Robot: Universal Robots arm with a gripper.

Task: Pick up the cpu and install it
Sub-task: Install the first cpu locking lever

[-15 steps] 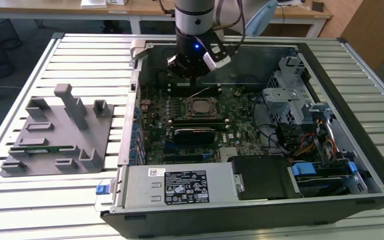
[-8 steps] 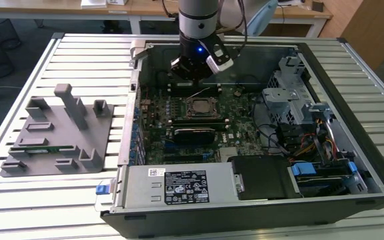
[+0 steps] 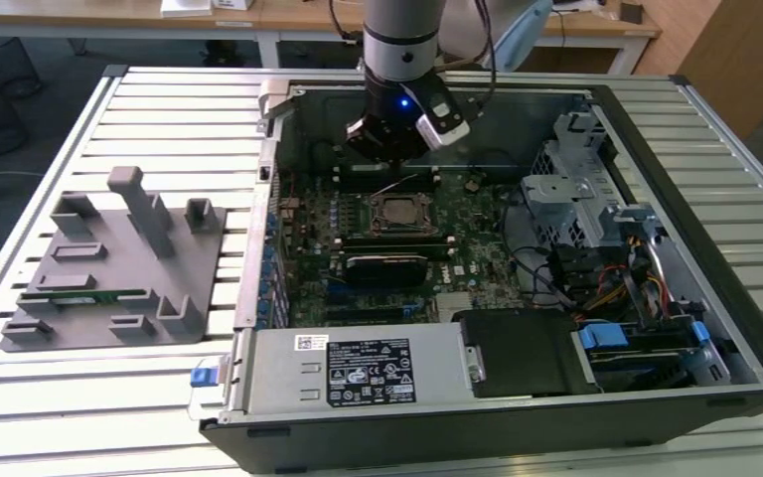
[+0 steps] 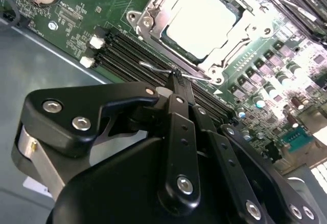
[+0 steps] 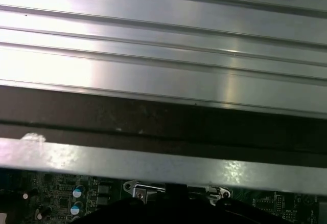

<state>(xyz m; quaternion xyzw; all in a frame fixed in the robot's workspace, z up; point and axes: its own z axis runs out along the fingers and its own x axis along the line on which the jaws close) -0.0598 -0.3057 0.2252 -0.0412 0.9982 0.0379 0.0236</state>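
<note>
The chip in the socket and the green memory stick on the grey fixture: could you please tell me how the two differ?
The chip is square with a pale, shiny metal top; the memory stick is long, narrow and green. The chip sits in the socket on the board inside the computer case, beside the gripper; the memory stick is outside the case on the grey fixture, towards the exterior view's left. The chip lies flat; the memory stick stands on its long edge.

CPU (image 4: 203,22) seated in motherboard (image 4: 76,24) socket, metal frame around it. Gripper (image 4: 177,78) fingertips pressed together at a thin wire lever (image 4: 153,66) beside the socket. Black memory slots (image 4: 127,55) run between.
</note>
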